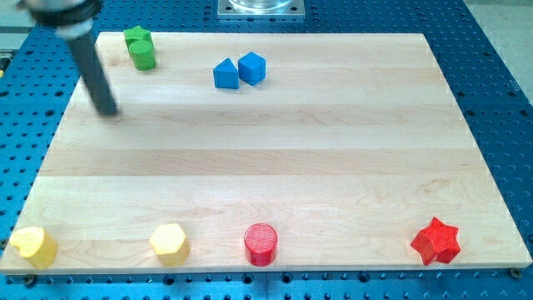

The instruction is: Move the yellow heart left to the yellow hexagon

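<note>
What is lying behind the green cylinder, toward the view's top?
Another green block sits directly behind the green cylinder, touching it. The cylinder covers its lower part, so its shape is unclear.

The arm's visible end was a straight, dark grey-to-black rod of round section, plain and unmarked. Its upper part widened into a darker, blurred collar cut off by the frame edge. My tip [107, 111] was blunt and flat-ended. No cables, screws or lettering could be made out.
</note>
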{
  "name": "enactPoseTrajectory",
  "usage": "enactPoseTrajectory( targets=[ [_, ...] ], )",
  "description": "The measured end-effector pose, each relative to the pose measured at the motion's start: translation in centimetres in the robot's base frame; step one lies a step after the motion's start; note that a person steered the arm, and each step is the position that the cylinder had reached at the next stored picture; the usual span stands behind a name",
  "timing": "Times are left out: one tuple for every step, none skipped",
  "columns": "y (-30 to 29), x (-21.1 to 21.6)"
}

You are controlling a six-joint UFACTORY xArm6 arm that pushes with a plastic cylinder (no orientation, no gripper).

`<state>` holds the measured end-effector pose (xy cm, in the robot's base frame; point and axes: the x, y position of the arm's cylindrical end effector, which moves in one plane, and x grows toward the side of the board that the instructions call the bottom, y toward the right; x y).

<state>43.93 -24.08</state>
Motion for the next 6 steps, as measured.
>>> enactPoseTrajectory(
  targets=[
    [-6.3, 7.1],
    [-6.4, 7.1],
    [-6.4, 11.4],
    [-6.3, 16.4],
    [-4.7, 17.7],
    [2.8, 14.9]
  ],
)
